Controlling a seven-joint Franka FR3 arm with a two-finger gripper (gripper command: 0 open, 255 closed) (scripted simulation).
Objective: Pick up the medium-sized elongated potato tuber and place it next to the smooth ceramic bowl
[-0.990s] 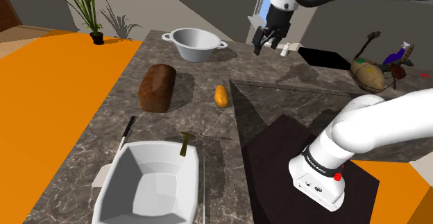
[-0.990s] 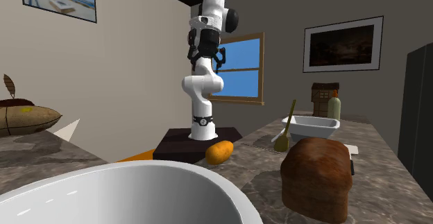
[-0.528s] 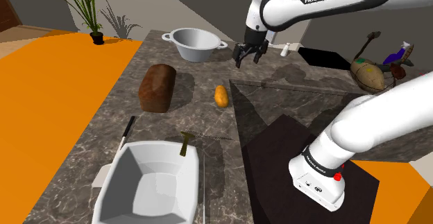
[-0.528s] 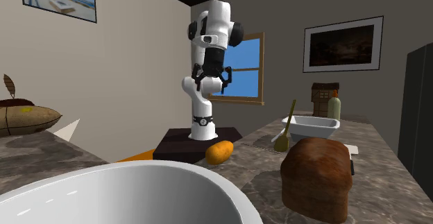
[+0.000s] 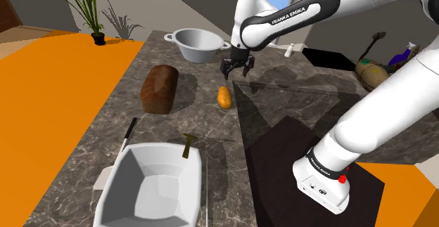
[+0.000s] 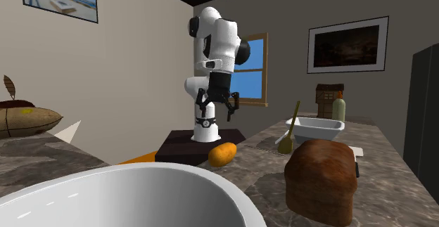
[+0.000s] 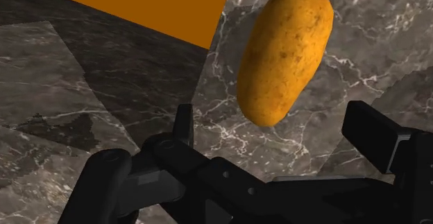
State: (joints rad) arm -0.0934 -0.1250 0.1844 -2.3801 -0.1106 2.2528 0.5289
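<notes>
The gripper point(image 5: 237, 67) hangs over the counter point(image 5: 204, 124) with its fingers point(image 7: 366, 130) standing wide apart and nothing between them. In the wrist view the gripper point(image 7: 275, 130) looks down on the potato point(image 7: 286, 49), which it does not touch. The potato's near end lies just ahead of the gap, and its long axis runs away from the gripper, roughly square to the line joining the two fingers.

In the shoulder view the potato point(image 5: 224, 97) lies flat at the counter's inner edge, on the robot's side. Its long axis runs along the counter's length, with one end pointing toward the far edge where the bowl point(image 5: 200, 51) stands. The bread loaf point(image 5: 160, 88) sits beside the potato, toward the counter's long outer edge.

In the second exterior view the gripper point(image 6: 219, 105) hangs above the potato point(image 6: 223, 153).

Half a second ago the gripper hung higher, close by the bowl's handle. It has since come down and nearer the potato, fingers spread as before. The potato, loaf and bowl have not moved.
</notes>
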